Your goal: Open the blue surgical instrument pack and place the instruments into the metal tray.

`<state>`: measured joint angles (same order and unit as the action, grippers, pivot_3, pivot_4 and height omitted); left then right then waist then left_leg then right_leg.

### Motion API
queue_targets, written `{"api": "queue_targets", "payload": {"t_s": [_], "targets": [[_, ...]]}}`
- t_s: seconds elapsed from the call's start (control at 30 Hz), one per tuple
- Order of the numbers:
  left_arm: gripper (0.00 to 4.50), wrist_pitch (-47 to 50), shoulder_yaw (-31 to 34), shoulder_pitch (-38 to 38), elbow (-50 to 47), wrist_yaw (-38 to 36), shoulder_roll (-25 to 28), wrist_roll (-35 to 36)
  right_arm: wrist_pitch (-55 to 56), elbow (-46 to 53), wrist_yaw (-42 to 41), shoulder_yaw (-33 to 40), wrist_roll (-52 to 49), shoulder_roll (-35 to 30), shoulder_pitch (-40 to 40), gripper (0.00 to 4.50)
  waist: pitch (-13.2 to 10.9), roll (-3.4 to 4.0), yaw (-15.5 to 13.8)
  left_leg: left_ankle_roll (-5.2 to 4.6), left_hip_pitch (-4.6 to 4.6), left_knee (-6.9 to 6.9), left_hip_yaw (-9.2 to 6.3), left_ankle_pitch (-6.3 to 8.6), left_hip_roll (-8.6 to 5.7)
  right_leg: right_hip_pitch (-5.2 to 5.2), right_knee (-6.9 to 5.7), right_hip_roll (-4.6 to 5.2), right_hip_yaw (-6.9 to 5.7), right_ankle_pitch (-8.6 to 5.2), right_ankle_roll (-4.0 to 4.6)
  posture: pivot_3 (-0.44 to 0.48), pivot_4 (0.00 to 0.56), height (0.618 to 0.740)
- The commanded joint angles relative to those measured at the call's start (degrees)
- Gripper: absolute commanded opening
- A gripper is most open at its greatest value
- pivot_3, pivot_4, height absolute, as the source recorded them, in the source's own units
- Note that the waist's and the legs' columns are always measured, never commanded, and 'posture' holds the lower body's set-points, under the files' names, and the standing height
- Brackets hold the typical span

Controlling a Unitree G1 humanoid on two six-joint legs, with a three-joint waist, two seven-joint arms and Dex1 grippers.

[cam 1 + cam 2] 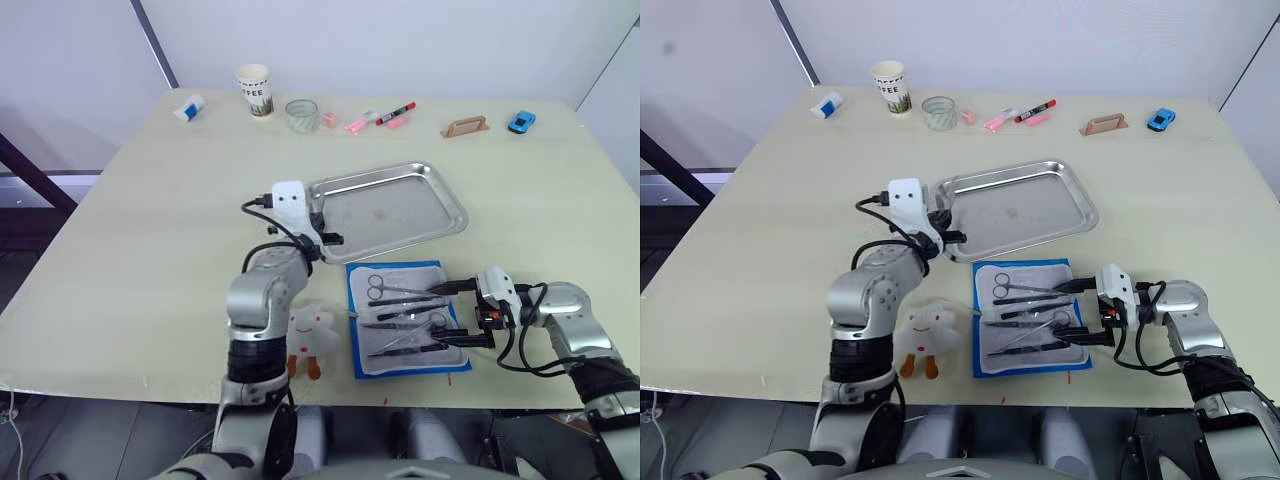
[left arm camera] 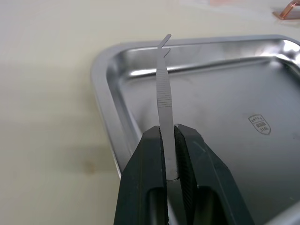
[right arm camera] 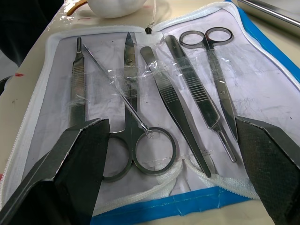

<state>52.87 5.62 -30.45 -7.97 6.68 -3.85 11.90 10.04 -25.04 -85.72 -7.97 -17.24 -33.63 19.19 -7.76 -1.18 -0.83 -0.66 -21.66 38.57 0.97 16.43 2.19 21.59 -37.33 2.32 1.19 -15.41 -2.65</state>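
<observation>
Blue surgical instrument pack (image 1: 405, 318) lies open before the empty metal tray (image 1: 390, 208), instruments (image 3: 154, 101) mostly inside; left gripper (image 2: 168, 154) clamps forceps (image 2: 165, 89) over the tray, right gripper (image 1: 462, 313) spread wide.

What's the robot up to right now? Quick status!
Left hand shut on thin forceps, over the metal tray corner. Right hand open over the opened blue pack, instruments still inside. Tray empty; nothing in the way.
</observation>
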Motion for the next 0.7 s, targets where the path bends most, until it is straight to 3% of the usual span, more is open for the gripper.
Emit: {"api": "queue_targets", "payload": {"t_s": [0.03,0.7], "targets": [[0.07,-2.8,-0.1,-2.7,1.3,1.3,-1.6,-0.5,-1.6,-1.4,-0.5,-1.1,1.8,-0.9,-1.5,4.50,0.0,0.00,0.0,0.00,0.00,0.00,0.00,0.00,0.00,0.00,0.00,0.00,0.00,0.00,0.00,0.000,0.150,0.740],[0.07,1.0,1.8,-5.0,3.6,6.9,-5.7,-1.4,-2.3,0.0,-0.3,-1.2,1.8,-0.8,-1.9,4.50,0.0,0.00,0.0,0.03,-0.01,-0.01,-0.02,-0.01,0.00,0.00,0.02,0.00,-0.01,0.00,0.00,0.000,0.150,0.740]]}}
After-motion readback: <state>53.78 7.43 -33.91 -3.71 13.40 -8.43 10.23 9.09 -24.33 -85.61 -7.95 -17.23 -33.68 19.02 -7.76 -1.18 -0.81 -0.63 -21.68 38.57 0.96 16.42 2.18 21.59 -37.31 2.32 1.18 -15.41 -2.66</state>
